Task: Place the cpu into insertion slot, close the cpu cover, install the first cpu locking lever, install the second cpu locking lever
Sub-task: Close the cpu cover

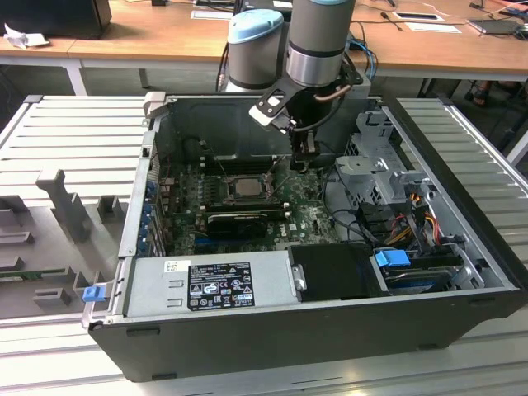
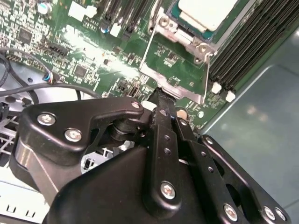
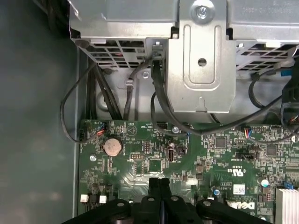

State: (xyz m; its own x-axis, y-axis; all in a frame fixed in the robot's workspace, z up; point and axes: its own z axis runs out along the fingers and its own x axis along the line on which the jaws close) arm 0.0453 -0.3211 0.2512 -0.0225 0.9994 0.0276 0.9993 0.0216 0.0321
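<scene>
1. Ribs run across the grey surface [image 1: 82, 124] at the exterior view's left. Grey moulded blocks [image 1: 62, 206] stand there beside an open computer case [image 1: 272, 338].
2. Inside the case, a power supply [image 1: 210, 280] sits along the near wall, and a long black card [image 1: 239, 221] lies just beyond it.
3. The cpu [image 1: 245, 186] sits in the insertion slot [image 1: 221, 190] on the green motherboard, pale top up. The second wrist view shows it there too [image 2: 205, 10].
4. The cpu cover [image 2: 189, 94] stands open, off the slot, with green board showing through its window.
5. The tool [image 1: 303, 161] hangs just right of the slot. Its fingers are pressed together in both wrist views [image 2: 161, 95] [image 3: 159, 181]. The tips are at the cover's free edge, but I cannot tell if they touch it.
6. Farther right stands a silver drive cage [image 1: 371, 165].
</scene>
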